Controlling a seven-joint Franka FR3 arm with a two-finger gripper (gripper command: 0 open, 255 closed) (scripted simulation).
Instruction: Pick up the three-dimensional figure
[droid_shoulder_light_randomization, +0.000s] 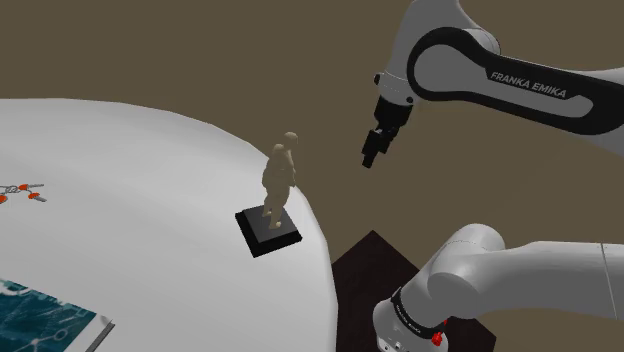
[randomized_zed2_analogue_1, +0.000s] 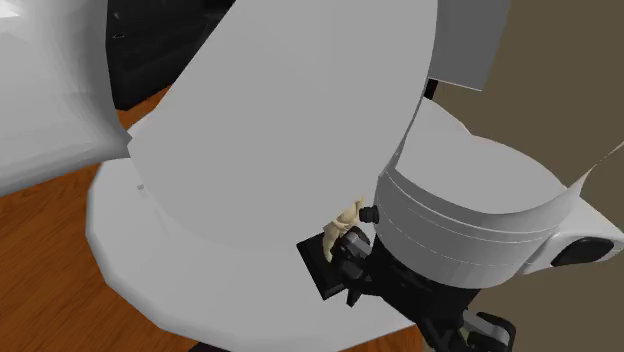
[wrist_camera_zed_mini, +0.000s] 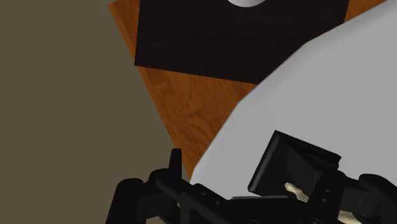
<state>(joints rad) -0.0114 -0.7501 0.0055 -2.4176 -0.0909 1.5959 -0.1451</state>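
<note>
The figure (droid_shoulder_light_randomization: 279, 178) is a tan standing human shape on a flat black square base (droid_shoulder_light_randomization: 268, 232). It stands upright close to the rim of the round white table (droid_shoulder_light_randomization: 150, 170), on the side toward the stand. My black gripper (droid_shoulder_light_randomization: 370, 158) hangs in the air to the shoulder view's right of the figure, about level with its head, beyond the table's rim and clear of it. In the wrist view the base (wrist_camera_zed_mini: 289, 162) and a bit of the tan figure (wrist_camera_zed_mini: 294, 188) lie just past the hand. In the second exterior view the figure (randomized_zed2_analogue_1: 346, 220) peeks out beside the arm.
Small orange and grey items (droid_shoulder_light_randomization: 20, 192) lie at the table's far left in the shoulder view, and a blue-covered book (droid_shoulder_light_randomization: 45, 312) lies at the lower left. The dark stand (droid_shoulder_light_randomization: 375, 268) sits below the table rim. A wooden floor (wrist_camera_zed_mini: 191, 105) shows under the table.
</note>
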